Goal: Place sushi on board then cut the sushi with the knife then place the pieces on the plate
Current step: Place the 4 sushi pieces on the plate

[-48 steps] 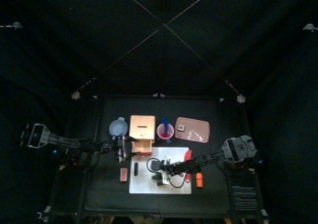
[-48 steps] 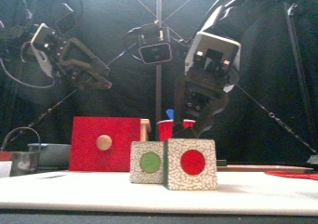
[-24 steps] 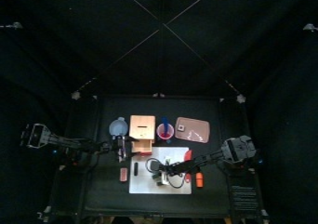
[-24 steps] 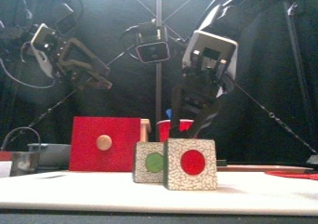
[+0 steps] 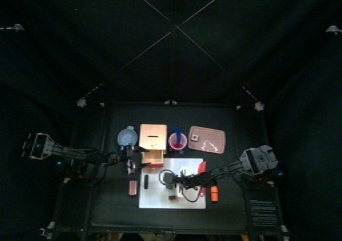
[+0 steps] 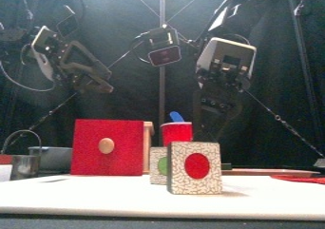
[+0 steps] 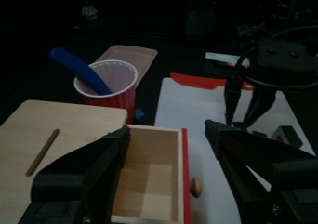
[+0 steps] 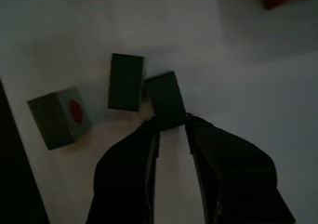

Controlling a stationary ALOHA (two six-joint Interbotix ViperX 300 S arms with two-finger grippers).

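Most of the sushi [image 6: 197, 168] was on the white cutting board [image 5: 160, 198], which lay by the middle of the desk's [image 5: 104, 203] front edge. From the front, one speckled piece stood upright showing a red circle, and a second piece [image 6: 160, 164] with a green face stood just behind it and to the left, partly hidden. Over it hung the right gripper [image 8: 174, 127], reaching in from the desk's right side, its jaws only a narrow way apart and closed around one end of a dark block. Its own camera looked down on three pieces: one dark block [image 8: 165, 98] between the jaw tips, a second dark block [image 8: 125, 81] beside it, and a grey piece with a red spot [image 8: 62, 116] lying a little apart. On the other side, the left gripper [image 7: 168, 135] hovered with its jaws spread wide and empty above the pale wooden box [image 7: 69, 130], whose drawer with the red front [image 7: 189, 177] stood pulled out. Behind the board, toward the desk's back edge, a row ran from left to right: the blue-grey bowl [image 6: 38, 160], the box, the red cup [image 6: 177, 134] with the blue knife [image 6: 176, 117] standing in it, and the flat pink tray [image 5: 207, 138], which carried one small piece.
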